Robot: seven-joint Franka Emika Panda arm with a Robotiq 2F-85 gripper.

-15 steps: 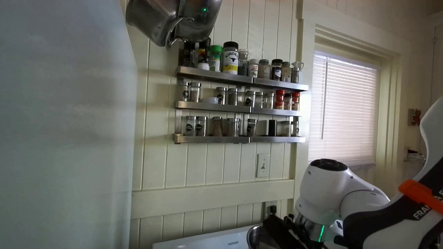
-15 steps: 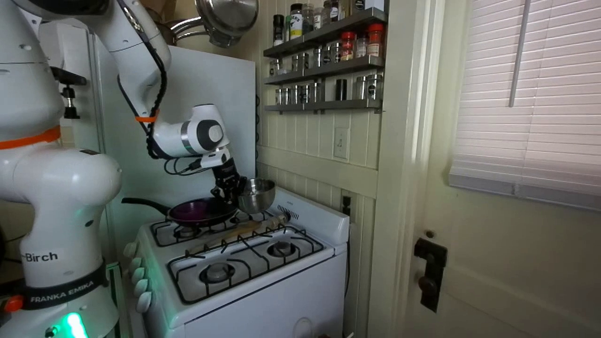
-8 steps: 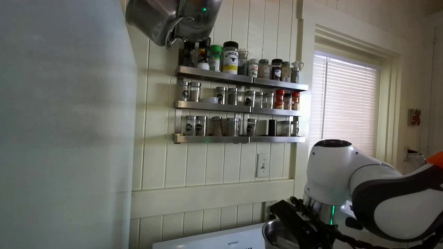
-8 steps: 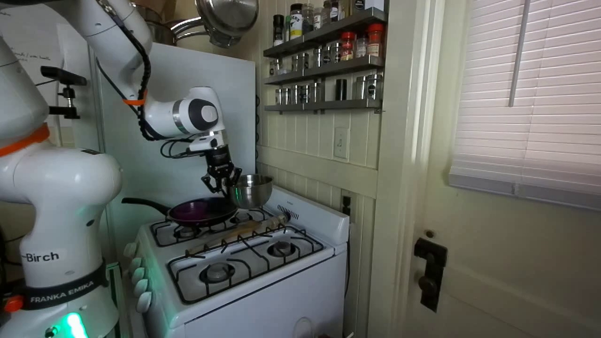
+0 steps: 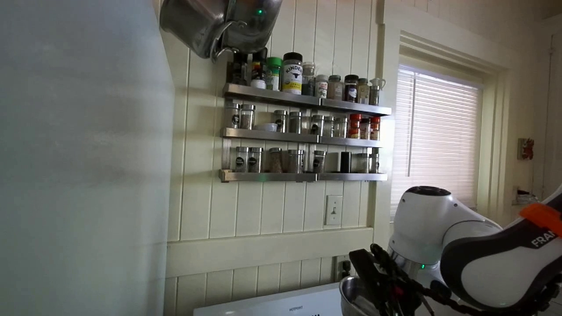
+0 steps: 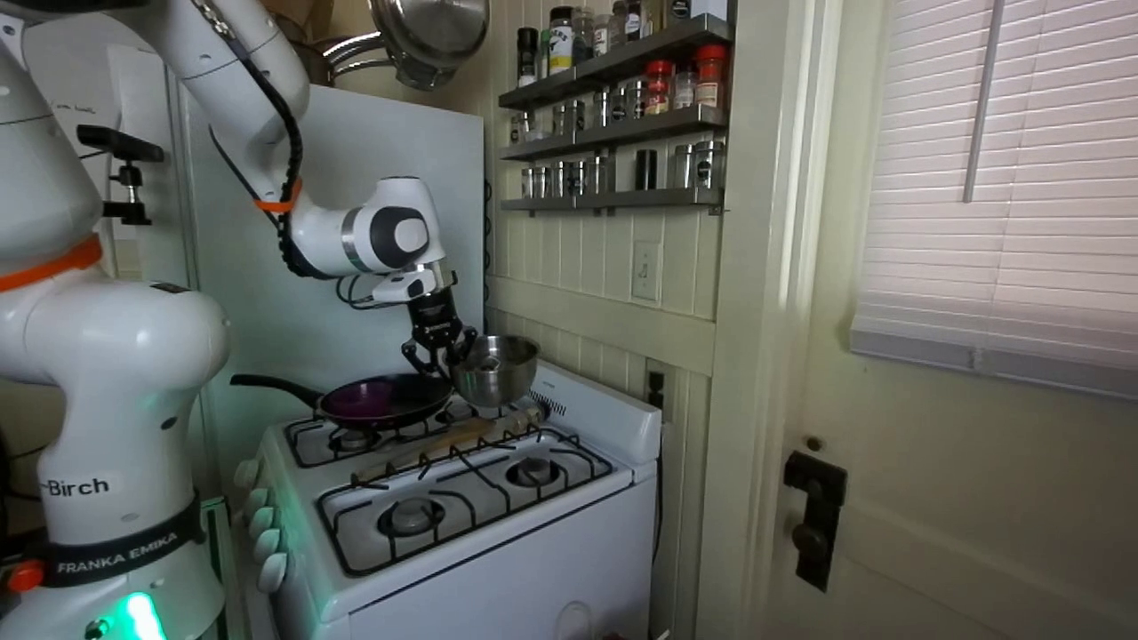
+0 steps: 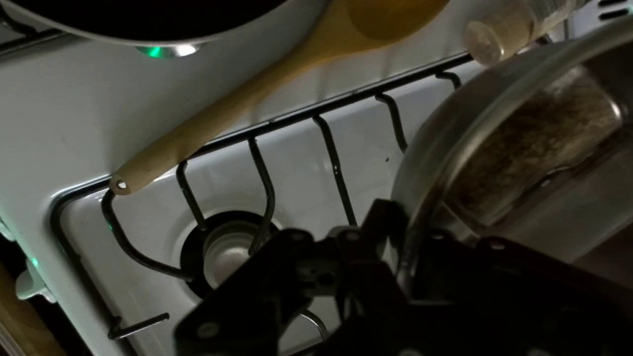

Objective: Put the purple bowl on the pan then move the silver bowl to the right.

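Though in hand (image 7: 411, 232), silver bowl (image 7: 465, 138) only partly visible.

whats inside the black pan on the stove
The purple bowl sits inside the black pan. The bowl covers the pan floor beneath it, and the pan's near side hides the bowl's base.

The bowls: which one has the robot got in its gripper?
The silver bowl: the gripper pinches its rim. The purple bowl isn't held; it sits in the dark pan.
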